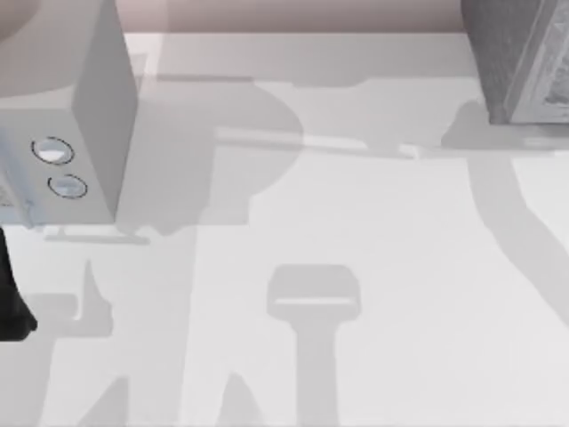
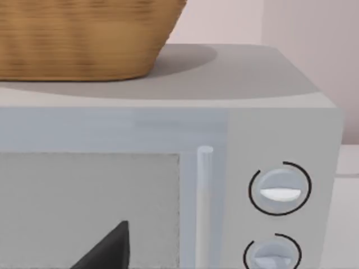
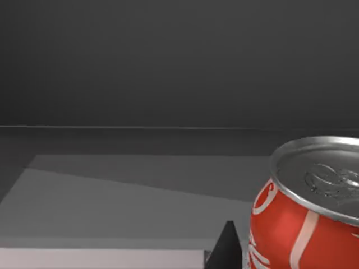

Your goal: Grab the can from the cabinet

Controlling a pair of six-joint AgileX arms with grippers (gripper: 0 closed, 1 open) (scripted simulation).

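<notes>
A red can (image 3: 305, 218) with white lettering and a silver top stands upright on the grey floor of the dark cabinet (image 3: 168, 67). A black part of my right gripper (image 3: 224, 249) shows just beside the can, close to its side. From above, the grey cabinet (image 1: 520, 62) stands at the table's back right corner. My left arm (image 1: 11, 298) is at the table's left edge, and a black part of its gripper (image 2: 106, 249) faces the microwave door.
A grey microwave (image 1: 84, 116) with two round knobs (image 2: 279, 189) stands at the back left. A woven basket (image 2: 84, 39) sits on top of it. The white table (image 1: 373, 222) stretches between the microwave and the cabinet.
</notes>
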